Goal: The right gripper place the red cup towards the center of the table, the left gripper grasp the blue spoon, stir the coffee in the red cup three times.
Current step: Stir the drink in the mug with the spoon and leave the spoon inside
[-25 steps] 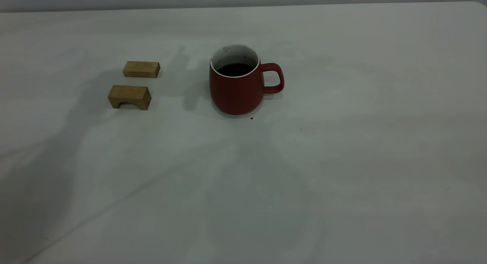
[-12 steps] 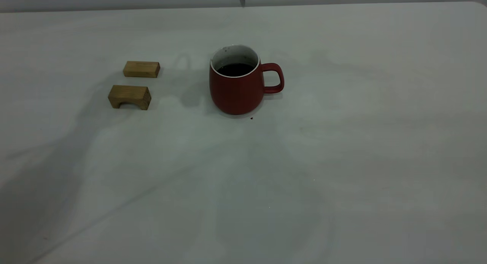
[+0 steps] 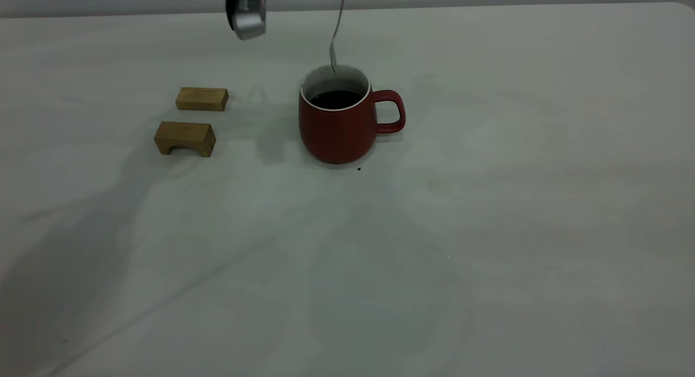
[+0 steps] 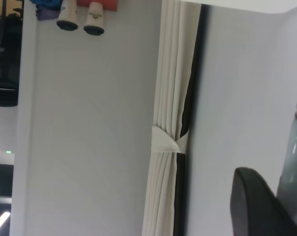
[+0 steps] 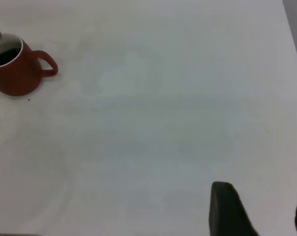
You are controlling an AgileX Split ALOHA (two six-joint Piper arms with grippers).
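Exterior view: the red cup (image 3: 337, 116) stands upright near the centre of the table (image 3: 488, 230), handle toward the right arm's side, with the coffee (image 3: 336, 99) dark inside it. The blue spoon (image 3: 336, 32) hangs nearly vertical above the cup, its bowl at the far rim and not visibly in the liquid; its handle runs out of the picture's top. A grey-white module of the left arm (image 3: 247, 10) shows at the top edge. Two wooden blocks (image 3: 193, 121) lie well apart from the cup, on the left arm's side.

Left wrist view: the camera faces a wall and a curtain (image 4: 170, 123). One dark finger of the left gripper (image 4: 274, 194) lies against the spoon's pale handle, so the claw appears clamped on it.

Right wrist view: the right gripper (image 5: 259, 209) hangs well away from the cup, its fingers spread and empty.

Judged step: placing is done and stirring is about to begin. The next move calls for lowering the bowl into the coffee, clear of the rim.
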